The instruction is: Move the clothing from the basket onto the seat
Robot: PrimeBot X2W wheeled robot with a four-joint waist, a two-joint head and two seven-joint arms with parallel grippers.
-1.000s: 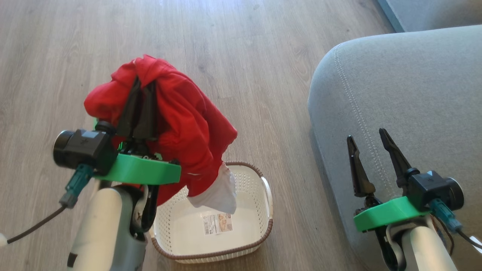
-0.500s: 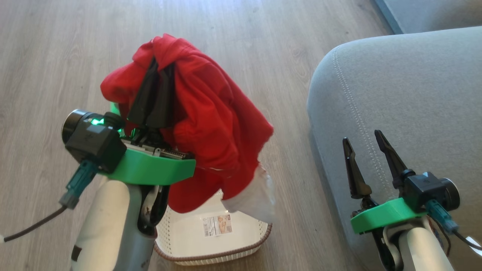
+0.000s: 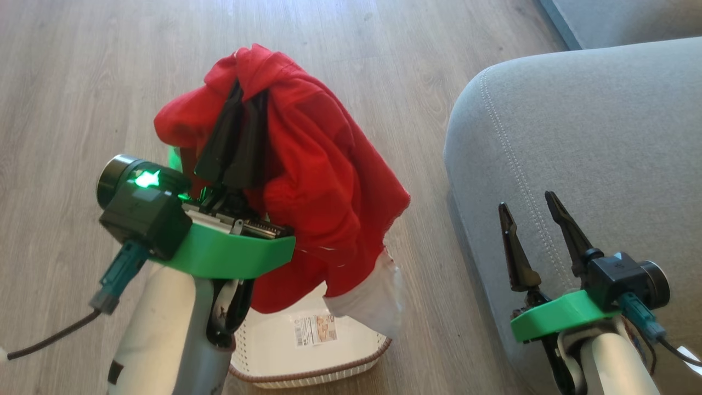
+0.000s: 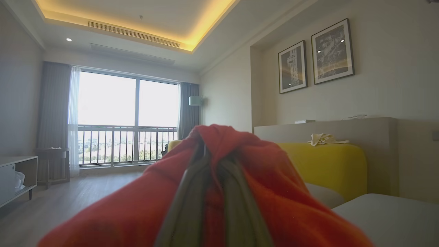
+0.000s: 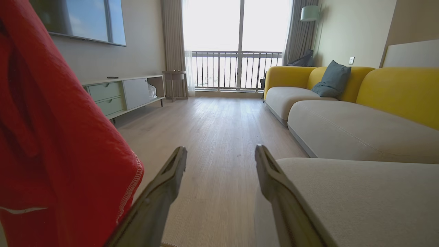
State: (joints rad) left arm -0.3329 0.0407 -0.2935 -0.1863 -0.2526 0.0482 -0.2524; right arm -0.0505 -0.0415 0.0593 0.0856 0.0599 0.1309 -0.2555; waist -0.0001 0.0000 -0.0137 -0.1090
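The red clothing [image 3: 323,186] hangs in the air above the basket [image 3: 307,365], draped over my left gripper [image 3: 249,90], which is shut on a fold of it. Its pale lower end dangles over the basket's right side. In the left wrist view the red clothing [image 4: 281,192] wraps both closed fingers [image 4: 185,206]. The cream basket stands on the floor, its label sticker showing on the bare bottom. The grey seat [image 3: 592,142] lies to the right. My right gripper [image 3: 526,200] stands open over the seat's left edge, holding nothing; the right wrist view shows its gripper [image 5: 221,152] spread, the clothing [image 5: 51,137] at the left.
Wood floor [image 3: 109,66] spreads around the basket. The right wrist view shows a long sofa with yellow backrests [image 5: 398,89] and a grey cushion [image 5: 331,80], a low TV cabinet [image 5: 120,94] along the left wall, and a balcony window beyond.
My left gripper has carried the clothing higher and to the right, toward the seat; the hanging end is still over the basket's right side. The right gripper has barely shifted.
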